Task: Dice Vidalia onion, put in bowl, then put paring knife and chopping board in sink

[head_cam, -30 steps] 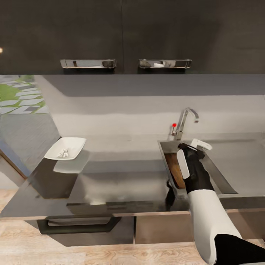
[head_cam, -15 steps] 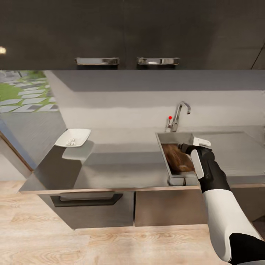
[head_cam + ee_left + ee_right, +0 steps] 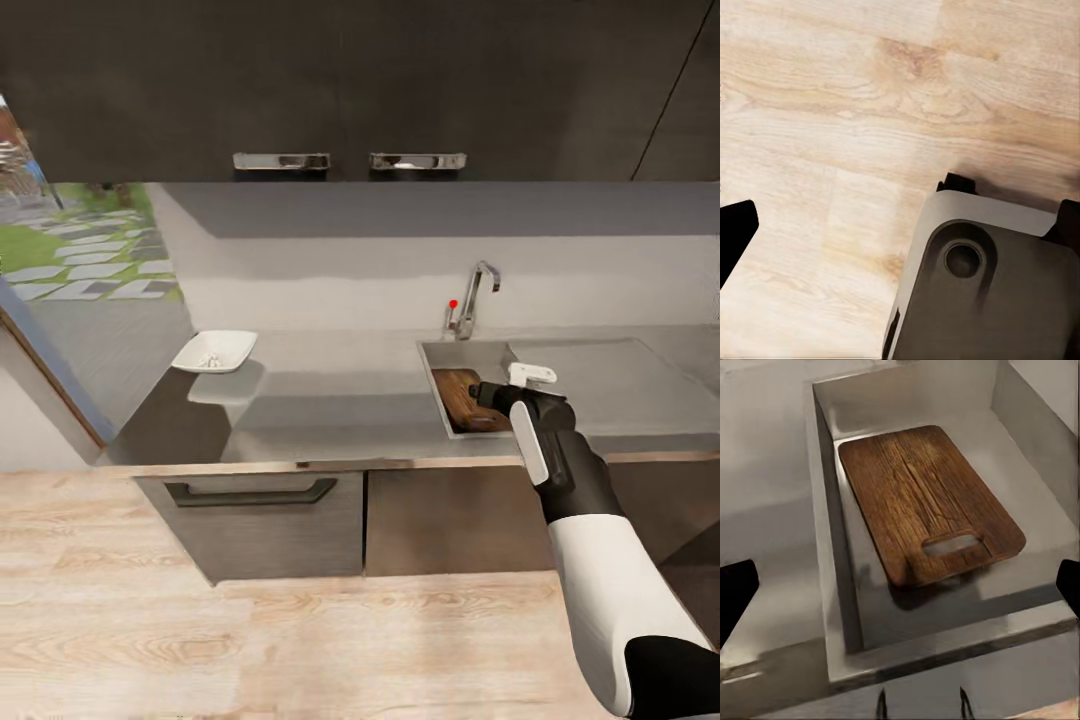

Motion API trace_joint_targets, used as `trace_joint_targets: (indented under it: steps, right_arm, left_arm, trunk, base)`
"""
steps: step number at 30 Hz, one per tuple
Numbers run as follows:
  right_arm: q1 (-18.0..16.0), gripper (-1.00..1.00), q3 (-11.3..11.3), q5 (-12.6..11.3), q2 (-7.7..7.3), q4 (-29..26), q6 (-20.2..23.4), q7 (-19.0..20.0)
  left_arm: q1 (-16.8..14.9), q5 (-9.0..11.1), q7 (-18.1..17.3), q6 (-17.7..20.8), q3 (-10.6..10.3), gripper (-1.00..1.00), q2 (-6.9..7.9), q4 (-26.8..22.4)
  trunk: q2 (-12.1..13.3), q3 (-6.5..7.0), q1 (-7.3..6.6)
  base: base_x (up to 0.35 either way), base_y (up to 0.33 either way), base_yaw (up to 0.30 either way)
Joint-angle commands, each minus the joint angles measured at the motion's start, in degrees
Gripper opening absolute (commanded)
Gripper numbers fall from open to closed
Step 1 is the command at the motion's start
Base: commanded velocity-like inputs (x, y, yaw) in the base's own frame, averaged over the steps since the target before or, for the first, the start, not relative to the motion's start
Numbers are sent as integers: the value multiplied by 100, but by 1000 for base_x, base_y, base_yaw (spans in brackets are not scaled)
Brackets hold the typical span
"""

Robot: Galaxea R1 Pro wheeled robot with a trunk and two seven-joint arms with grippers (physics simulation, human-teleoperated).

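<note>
from the head view, the dark brown wood-grain rectangular chopping board (image 3: 468,398) lies inside the grey steel sink (image 3: 436,372), tilted against the basin's left wall, which reads as the board step of the task being done. the right gripper (image 3: 505,388) hangs at the basin's near right edge, just over the board's end; from here i cannot tell how wide its fingers stand. far left on the glossy grey countertop (image 3: 340,400) sits the shallow white squarish bowl (image 3: 214,351), with a little pale heap inside, likely the diced onion, though it is too small to be sure. from the left wrist view, the camera looks down at pale wooden floor (image 3: 832,112) and a grey part of the robot's base (image 3: 982,285); the left gripper's fingers are hardly shown, so its state cannot be told. from the right wrist view, the board fills much of the basin, slot handle toward the near wall, and the gripper's dark fingertips (image 3: 735,592) sit wide apart at the edges, gaping and holding nothing. the paring knife is not something i can make out in the basin.
</note>
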Motion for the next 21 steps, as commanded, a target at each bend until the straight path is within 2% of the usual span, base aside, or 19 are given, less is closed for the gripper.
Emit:
trace_joint_targets:
  steps: [1, 17, 21]
  right_arm:
    - [-4, 100, 23, -63, -2, -17, 19, -46]
    - [-4, 100, 71, -70, 16, -31, 20, -45]
    - [-3, 100, 68, -43, 10, 320, -8, -10]
  left_arm:
    - [-3, 38, 20, -14, -49, 100, 0, 0]
    - [-3, 42, 20, -14, -49, 100, 0, 0]
    - [-3, 43, 20, -14, -49, 100, 0, 0]
  trunk:
    - [-8, -9, -2]
    - [-8, -9, -2]
    - [-8, -9, -2]
  base:
    - [-340, 0, 0]
    - [-340, 0, 0]
    - [-339, 0, 0]
